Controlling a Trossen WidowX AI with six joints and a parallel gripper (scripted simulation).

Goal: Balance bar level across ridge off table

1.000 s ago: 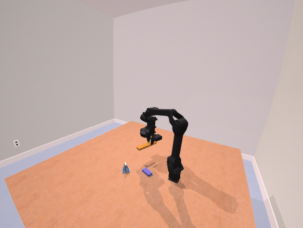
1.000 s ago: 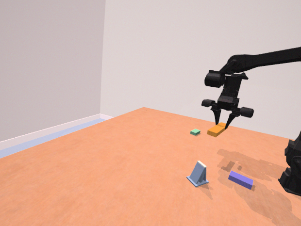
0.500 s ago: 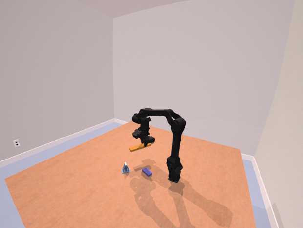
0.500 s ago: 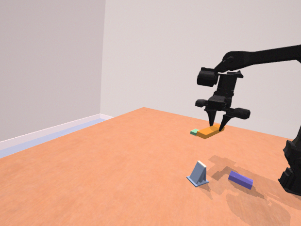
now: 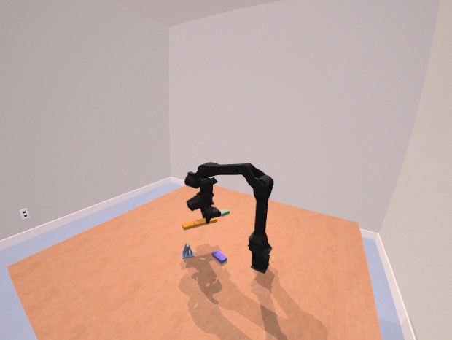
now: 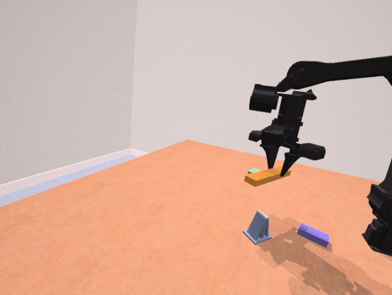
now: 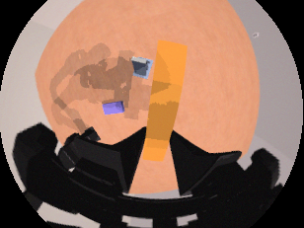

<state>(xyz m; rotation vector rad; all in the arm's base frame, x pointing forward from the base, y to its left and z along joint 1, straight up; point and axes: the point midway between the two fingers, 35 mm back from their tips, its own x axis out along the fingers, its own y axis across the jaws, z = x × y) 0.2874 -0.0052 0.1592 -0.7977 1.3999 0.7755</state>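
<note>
Matt surfaces, no shine anywhere

The desk (image 6: 126, 221) looks like wood with a faint grain, orange-brown and matt. The bar (image 6: 264, 176) is plain orange, smooth like plastic. The ridge (image 6: 258, 228) is grey-blue and dull, with a paler top edge. The arm (image 5: 261, 215) is black, matt, with almost no reflection.

Between the two dark jaws at the bottom, the orange bar (image 7: 164, 102) was clamped near its lower end and ran upward over the tabletop (image 7: 216, 40). Just left of the bar's upper part stood the small blue-grey ridge (image 7: 142, 66), close beside it. Lower and further left lay a purple block (image 7: 114, 108), amid blotchy shadow. The tabletop's edges curved down the left and right sides.
</note>
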